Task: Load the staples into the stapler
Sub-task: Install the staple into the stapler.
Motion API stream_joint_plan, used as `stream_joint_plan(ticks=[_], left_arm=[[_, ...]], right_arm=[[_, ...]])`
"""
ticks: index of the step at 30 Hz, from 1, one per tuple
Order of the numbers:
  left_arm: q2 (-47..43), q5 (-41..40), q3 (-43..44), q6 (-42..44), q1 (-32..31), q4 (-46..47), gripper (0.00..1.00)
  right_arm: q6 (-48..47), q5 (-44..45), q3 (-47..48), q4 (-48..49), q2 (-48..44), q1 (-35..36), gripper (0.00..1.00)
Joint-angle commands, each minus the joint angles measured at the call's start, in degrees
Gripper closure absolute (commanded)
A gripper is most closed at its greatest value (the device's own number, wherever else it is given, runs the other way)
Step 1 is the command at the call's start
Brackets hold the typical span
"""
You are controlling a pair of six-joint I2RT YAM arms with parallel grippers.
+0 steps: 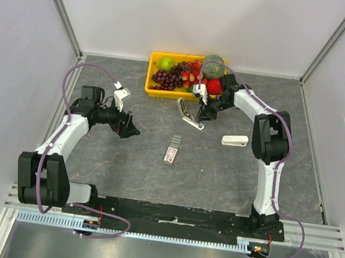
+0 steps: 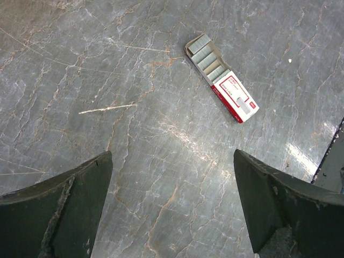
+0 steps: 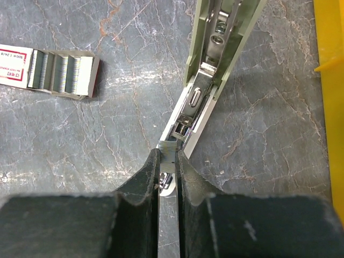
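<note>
The staples box [image 1: 172, 149] lies open at mid-table, red and white, with silvery strips inside; it also shows in the left wrist view [image 2: 223, 78] and the right wrist view [image 3: 51, 70]. An opened pale green stapler [image 1: 187, 114] lies in front of the basket, its metal magazine exposed [image 3: 207, 91]. My right gripper [image 1: 201, 110] [image 3: 169, 157] is shut on a short staple strip [image 3: 171, 146], held at the near end of the magazine. My left gripper [image 1: 131, 130] [image 2: 172, 156] is open and empty, above bare table left of the box.
A yellow basket [image 1: 151, 75] of toy fruit stands at the back, close behind the right gripper; its edge shows in the right wrist view [image 3: 330, 32]. A second, white stapler [image 1: 234, 140] lies closed to the right of the open one.
</note>
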Motion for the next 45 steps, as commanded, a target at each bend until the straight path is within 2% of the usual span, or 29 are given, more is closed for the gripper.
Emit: stream_joint_plan(ticks=[1, 17, 32, 45], left_arm=[[0.0, 1.7, -0.1, 0.6, 0.2, 1.3, 0.00], [0.0, 1.5, -0.2, 0.8, 0.2, 1.3, 0.00], [-0.1, 1.5, -0.5, 0.9, 0.2, 1.3, 0.00], [0.0, 1.5, -0.5, 1.0, 0.2, 1.3, 0.00]], right_arm=[[2.3, 1.0, 0.1, 2.5, 0.4, 0.0, 0.83], [14.6, 6.3, -4.3, 11.1, -3.1, 0.5, 0.83], [20.0, 10.9, -7.0, 13.1, -7.2, 2.1, 0.85], [31.0, 17.9, -6.9, 18.0, -10.9, 3.5, 0.85]])
